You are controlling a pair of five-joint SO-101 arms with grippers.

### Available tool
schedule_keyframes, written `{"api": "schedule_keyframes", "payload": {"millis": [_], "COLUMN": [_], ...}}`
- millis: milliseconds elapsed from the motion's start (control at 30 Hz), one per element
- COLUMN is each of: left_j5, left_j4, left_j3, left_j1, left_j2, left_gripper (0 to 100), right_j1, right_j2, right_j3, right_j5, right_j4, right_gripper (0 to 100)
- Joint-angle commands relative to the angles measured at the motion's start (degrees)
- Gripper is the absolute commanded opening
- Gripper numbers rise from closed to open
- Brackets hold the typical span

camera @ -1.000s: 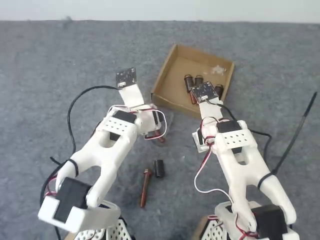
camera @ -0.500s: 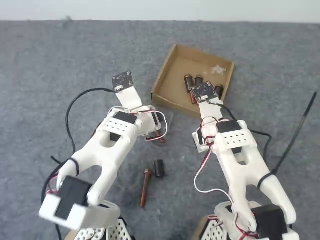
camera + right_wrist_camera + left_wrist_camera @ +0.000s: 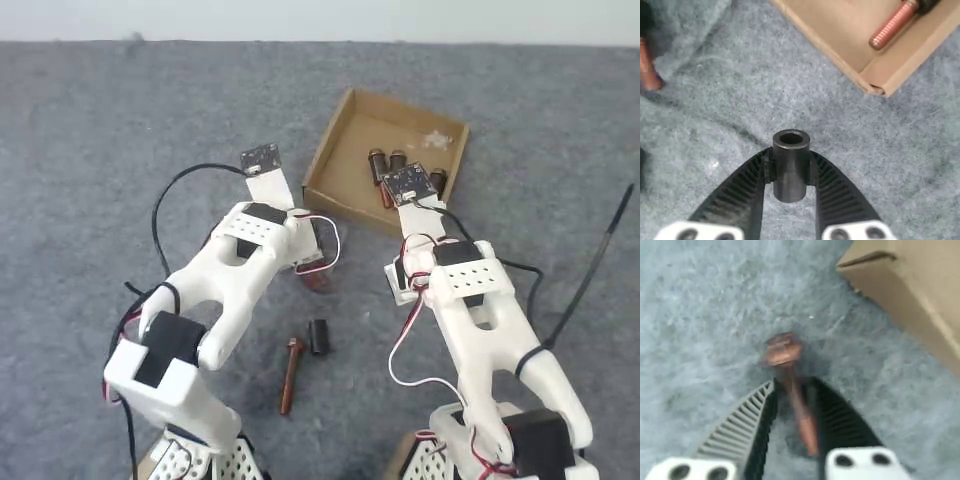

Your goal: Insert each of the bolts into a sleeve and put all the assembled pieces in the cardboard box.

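A grey surface (image 3: 120, 120) carries an open cardboard box (image 3: 350, 170) at far centre, with assembled pieces (image 3: 388, 165) lying inside. Two white arms extend from the near edge: the left gripper (image 3: 793, 386) is closing on a bolt (image 3: 782, 351) just left of the box's near corner, and the right gripper (image 3: 790, 162) is clamped on a held sleeve (image 3: 791, 145) just outside the box. A loose bolt (image 3: 290, 375) and a loose sleeve (image 3: 319, 336) lie side by side between the arms.

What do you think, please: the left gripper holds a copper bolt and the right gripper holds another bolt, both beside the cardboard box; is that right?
Not quite: the right wrist view shows the right gripper holding a black sleeve. The left gripper is still closing on a copper bolt, both beside the cardboard box.
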Motion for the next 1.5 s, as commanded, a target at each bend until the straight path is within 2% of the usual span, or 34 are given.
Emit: {"api": "schedule_keyframes", "payload": {"millis": [0, 367, 567, 633, 867, 1033, 1233, 1467], "left_j5": [-5.63, -6.77, -23.38, -26.55, -24.18, -24.26, -24.18, -24.18], "left_j4": [-1.41, 0.79, 5.1, 5.1, 4.66, -1.93, -8.35, -9.58], "left_j3": [-2.59, -2.68, 0.22, 1.71, 2.07, 2.51, 2.59, 3.38], "left_j1": [0.18, -0.26, -0.35, -0.35, -4.75, -10.99, -18.73, -19.69], "left_j2": [-0.53, -1.32, -9.93, -12.04, -13.19, -13.19, -13.1, -13.1], "left_gripper": [2, 1, 1, 1, 1, 1, 1, 1], "right_j1": [0.66, 0.66, 0.66, 0.57, 0.57, 0.04, -5.32, -9.1], "right_j2": [-2.68, -2.68, -2.68, -2.68, -2.68, -2.68, -3.3, -3.3], "right_j3": [-0.35, -0.35, -0.35, -0.35, -0.35, -0.35, 3.78, 5.19], "right_j5": [0.7, 0.7, 0.7, 0.7, 0.7, 0.26, 0.09, 0.0], "right_j4": [-0.66, -0.66, -0.57, -0.57, -0.57, -0.92, -6.64, -10.77], "right_gripper": [0.6, 0.6, 0.6, 0.6, 0.6, 0.6, 0.6, 0.6]}}
